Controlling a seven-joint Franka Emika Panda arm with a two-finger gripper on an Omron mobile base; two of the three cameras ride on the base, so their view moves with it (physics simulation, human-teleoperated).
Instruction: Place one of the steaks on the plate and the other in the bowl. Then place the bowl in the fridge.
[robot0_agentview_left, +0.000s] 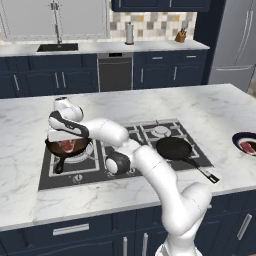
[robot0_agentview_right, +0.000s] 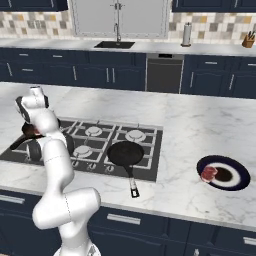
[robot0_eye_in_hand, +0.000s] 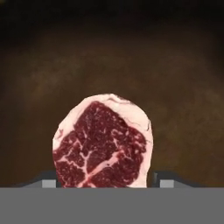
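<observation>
One steak (robot0_eye_in_hand: 103, 144), red with a pale fat edge, lies in a dark skillet (robot0_agentview_left: 54, 150) on the left burner of the stove. My gripper (robot0_eye_in_hand: 105, 183) reaches down into that skillet (robot0_agentview_right: 27, 131), open, one fingertip on each side of the steak; the left one is at the meat's edge and a narrow gap shows on the right. From the left base, the gripper (robot0_agentview_left: 67, 141) hangs over this steak (robot0_agentview_left: 66, 146). The other steak (robot0_agentview_right: 209, 173) (robot0_agentview_left: 246, 146) rests on the navy-rimmed plate (robot0_agentview_right: 241, 172) (robot0_agentview_left: 238, 137) at the counter's right. The fridge (robot0_agentview_left: 235, 40) stands closed at the far right. The bowl is out of view.
A second black skillet (robot0_agentview_left: 175, 148) (robot0_agentview_right: 125, 153) sits on the right front burner, its handle pointing toward the counter's front edge. Behind the island are a sink (robot0_agentview_right: 114, 44), a dishwasher (robot0_agentview_left: 115, 71), a paper towel roll (robot0_agentview_left: 129, 33) and a knife block (robot0_agentview_right: 247, 40).
</observation>
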